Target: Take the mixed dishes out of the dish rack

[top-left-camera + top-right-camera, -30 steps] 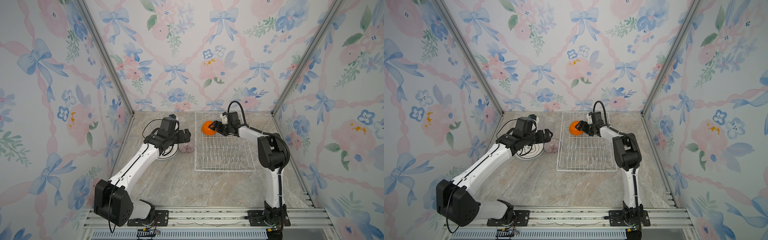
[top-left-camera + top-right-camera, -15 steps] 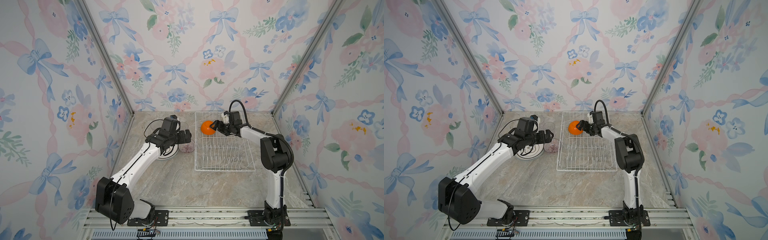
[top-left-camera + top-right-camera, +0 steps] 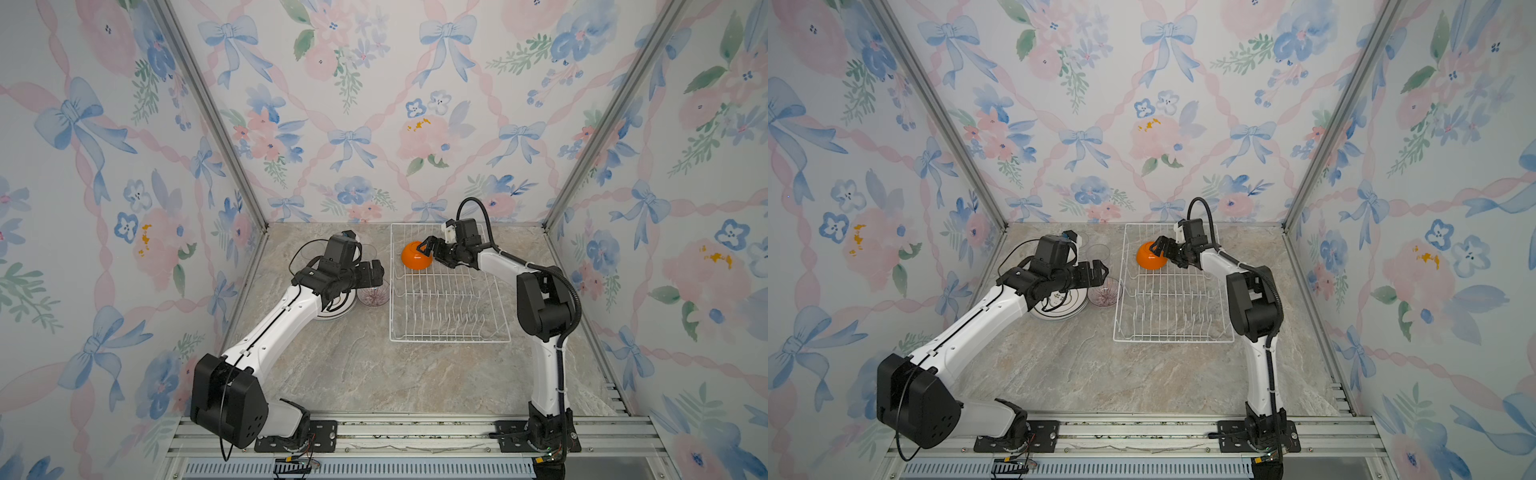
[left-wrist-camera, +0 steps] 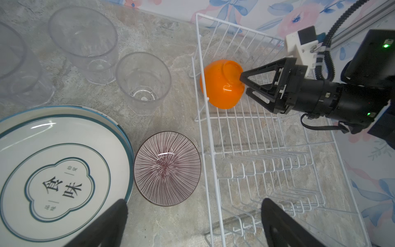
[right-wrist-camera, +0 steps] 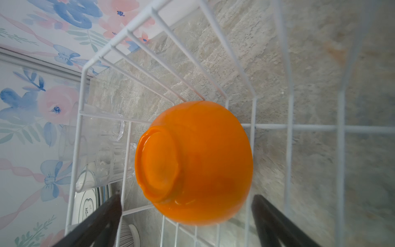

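One dish sits in the dish rack: the orange bowl, upside down and tipped, its foot turned toward the right gripper. That gripper's jaws are spread wide with nothing clamped. The bowl lies straight ahead of its tips, and the upper tip looks level with the rim of the foot, though I cannot tell if it touches. In the right wrist view the two fingers flank the bowl with a gap on each side. Past the bowl from this gripper runs the rack's side wall, and the bowl leans on those wires near the far corner, so little room lies beyond it. Behind the gripper the rack is bare wire, with rows of prongs toward the near end.

The left gripper is spread wide too, holds nothing, and hovers outside the rack. Just ahead of it lies a small ribbed bowl, close to the rack's wall, right beside a stack of plates. Farther ahead three clear tumblers stand upright, near one another. Behind both grippers a wide stretch of bare tabletop spreads out
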{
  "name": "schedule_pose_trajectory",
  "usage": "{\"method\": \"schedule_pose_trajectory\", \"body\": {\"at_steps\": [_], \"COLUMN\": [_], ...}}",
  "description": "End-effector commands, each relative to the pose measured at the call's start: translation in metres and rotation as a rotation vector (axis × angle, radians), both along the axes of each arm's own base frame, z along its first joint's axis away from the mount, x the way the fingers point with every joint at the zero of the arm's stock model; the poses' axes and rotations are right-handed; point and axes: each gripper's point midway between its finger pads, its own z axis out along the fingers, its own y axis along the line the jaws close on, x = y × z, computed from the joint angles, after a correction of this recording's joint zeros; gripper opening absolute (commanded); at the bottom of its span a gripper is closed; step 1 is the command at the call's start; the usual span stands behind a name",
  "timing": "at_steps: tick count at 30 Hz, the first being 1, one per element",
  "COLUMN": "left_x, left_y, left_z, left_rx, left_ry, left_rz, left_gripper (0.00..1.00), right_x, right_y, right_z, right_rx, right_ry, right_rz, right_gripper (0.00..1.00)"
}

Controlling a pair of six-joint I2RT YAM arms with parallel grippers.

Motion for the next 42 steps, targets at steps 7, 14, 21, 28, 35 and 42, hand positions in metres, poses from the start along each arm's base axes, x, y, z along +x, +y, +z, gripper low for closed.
{"method": "schedule_pose_trajectory", "body": {"at_steps": [7,14,21,28,35,42], "left_x": [0.004,0.005,0.005,0.005,0.005,0.004], "left_y": [-0.002,-0.005,-0.006,-0.007,-0.009,-0.01], "left_z": [0.004,0.003,0.001,0.001,0.0,-0.001], "left_rx": [-0.004,-0.008,-0.009,-0.01,-0.009,-0.011], "left_ry": [-0.01,-0.003,0.002,0.005,0.007,0.009], "left_rz": [0.008,0.001,-0.001,-0.004,-0.006,-0.01], "left_gripper": [0.98,0.98,0.98,0.98,0.98,0.98], "right_x": [0.003,0.004,0.002,-0.003,-0.015,-0.021], "right_y": [-0.009,-0.008,-0.021,-0.024,-0.031,-0.039], "right_z": [-0.036,-0.041,-0.042,-0.044,-0.048,-0.05], "right_rx": [-0.142,-0.113,-0.122,-0.164,-0.206,-0.223], "right_ry": [0.094,0.095,0.106,0.13,0.155,0.164], "right_rz": [0.007,-0.009,-0.042,-0.035,-0.037,-0.053], "right_gripper": [0.97,0.97,0.84,0.88,0.93,0.92]}}
